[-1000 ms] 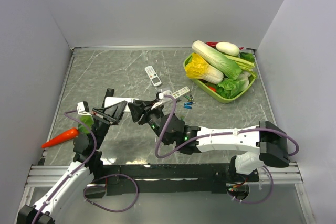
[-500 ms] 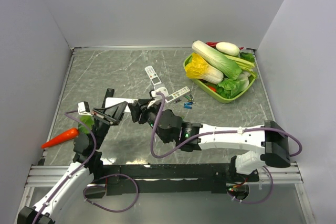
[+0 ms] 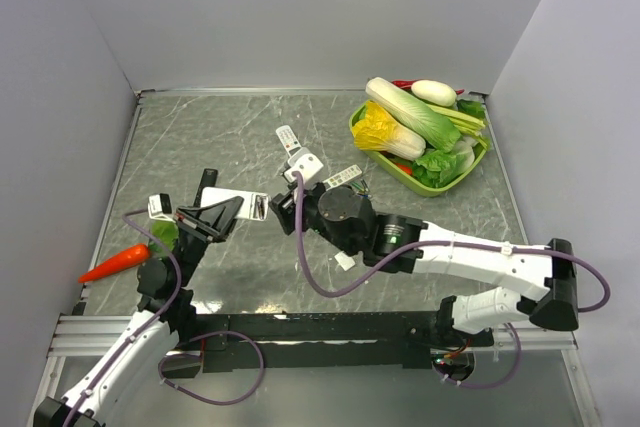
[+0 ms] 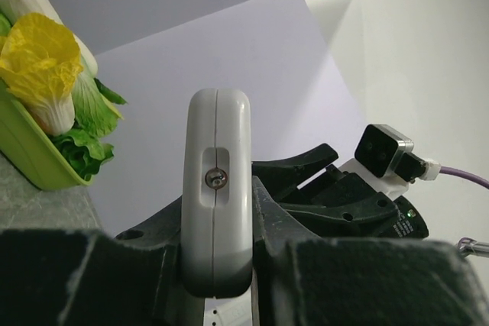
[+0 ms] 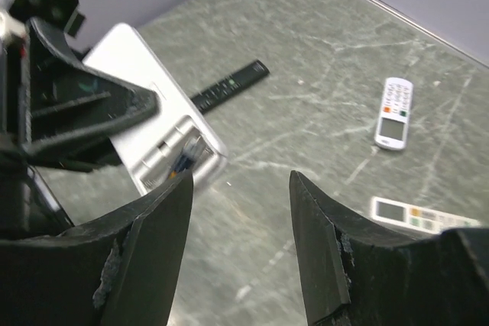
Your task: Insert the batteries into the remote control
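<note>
Overhead footage is showing the whole table (image 3: 200, 137): the left gripper (image 3: 232, 210) is holding a white remote (image 3: 216, 194) up off the surface near the left edge, the right gripper (image 3: 280, 203) is hovering just beside that remote's free end, a green basket (image 3: 354, 127) of vegetables is sitting in the far right corner, and a carrot (image 3: 115, 262) is lying by the near left edge. The right wrist camera is adding what that view is not giving: the white remote's battery compartment is lying open and facing up, with a blue and dark battery (image 5: 186, 154) sitting inside it. It is also showing the right fingers (image 5: 145, 250) standing well apart, gripping nothing and touching nothing. The left wrist camera is looking at the white remote end-on, with the left fingers (image 4: 114, 272) pressing on both of its sides, clamped on it. A small remote (image 3: 288, 139) and a long remote (image 3: 343, 177) are lying toward the far middle of the table; the right arm is covering the surface beside them, so any loose batteries there are too hard to make out. A black remote (image 5: 229, 85) is showing beyond the held one both from above and from the right wrist. Whether the compartment is holding a second battery, I cannot tell.
</note>
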Motion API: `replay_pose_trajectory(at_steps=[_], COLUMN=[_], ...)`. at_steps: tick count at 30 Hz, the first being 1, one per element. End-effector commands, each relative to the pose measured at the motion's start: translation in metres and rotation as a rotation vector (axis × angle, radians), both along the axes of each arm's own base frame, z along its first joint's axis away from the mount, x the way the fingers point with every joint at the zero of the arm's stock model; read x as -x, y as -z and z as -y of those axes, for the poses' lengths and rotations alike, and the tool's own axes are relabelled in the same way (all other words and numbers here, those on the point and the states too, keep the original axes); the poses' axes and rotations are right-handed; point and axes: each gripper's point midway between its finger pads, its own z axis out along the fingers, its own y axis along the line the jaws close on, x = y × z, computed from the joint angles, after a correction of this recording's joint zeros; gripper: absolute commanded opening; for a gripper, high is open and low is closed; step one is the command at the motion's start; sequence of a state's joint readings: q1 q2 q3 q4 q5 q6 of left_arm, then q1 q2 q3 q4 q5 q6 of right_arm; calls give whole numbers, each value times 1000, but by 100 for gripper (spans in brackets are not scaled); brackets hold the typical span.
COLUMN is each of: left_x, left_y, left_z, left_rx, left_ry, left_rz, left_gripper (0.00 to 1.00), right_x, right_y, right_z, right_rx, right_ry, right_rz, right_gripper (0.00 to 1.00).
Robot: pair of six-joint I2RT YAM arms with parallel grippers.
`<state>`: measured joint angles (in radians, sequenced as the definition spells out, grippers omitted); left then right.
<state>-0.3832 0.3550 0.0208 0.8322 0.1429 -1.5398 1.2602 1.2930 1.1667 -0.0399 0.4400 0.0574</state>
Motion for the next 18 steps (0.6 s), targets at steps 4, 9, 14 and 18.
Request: replay_pose_trajectory(at_steps=[4,9,14,18], left_x=[-1,-3,-10,-16], left_y=[55,64,86,106], left_z=[15,24,23,24], left_rx=[-93,-173,-258,-341], left_ry=[65,89,47,26], left_rz=[-102,-112,-143,-162], left_gripper=[2,2,2,2], right_x=[13,12,2,-11], right_y=[-31,-23,-7,41], right_z=[25,23,19,25], right_rx=[71,108,124,218], right_ry=[-130,-126,-27,79], right_rz=[39,9,-114,-262], right_gripper=[61,59,54,52])
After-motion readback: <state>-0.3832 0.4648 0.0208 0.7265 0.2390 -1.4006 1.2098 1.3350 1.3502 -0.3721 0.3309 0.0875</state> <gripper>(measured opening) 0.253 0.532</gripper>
